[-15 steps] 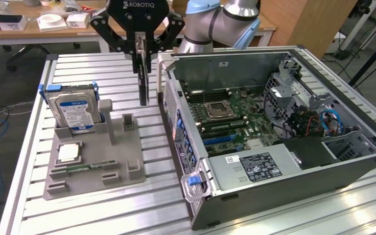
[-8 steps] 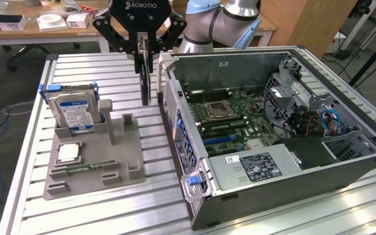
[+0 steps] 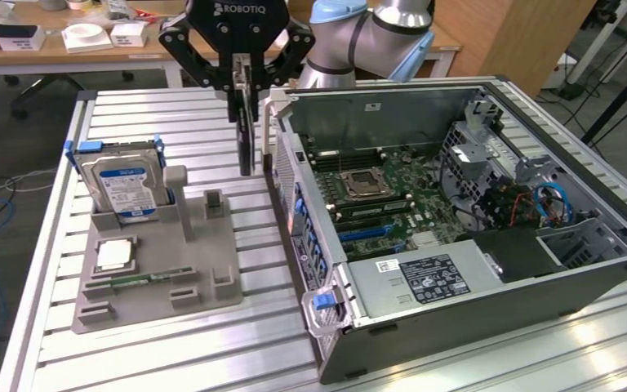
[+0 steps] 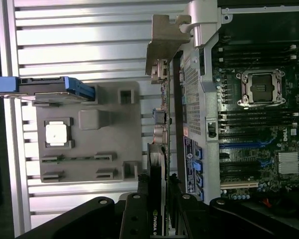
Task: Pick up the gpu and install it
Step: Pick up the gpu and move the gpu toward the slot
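Observation:
My gripper (image 3: 244,82) is shut on the gpu (image 3: 247,135), which hangs upright and edge-on as a thin dark card above the table. It hovers between the grey fixture (image 3: 210,245) and the side wall of the open computer case (image 3: 291,188). In the wrist view, the gpu (image 4: 160,149) runs away from my gripper (image 4: 158,204), and its silver bracket (image 4: 164,45) sits at the far end beside the case's rim. The motherboard (image 3: 390,192) lies exposed inside the case, with blue slots (image 4: 239,147) visible.
The grey fixture holds a hard drive (image 3: 124,184) standing upright, a square processor (image 3: 112,255) and a narrow green memory stick (image 3: 140,279). The slatted metal table (image 3: 161,351) extends around both. Behind it stand desks with white boxes (image 3: 85,37).

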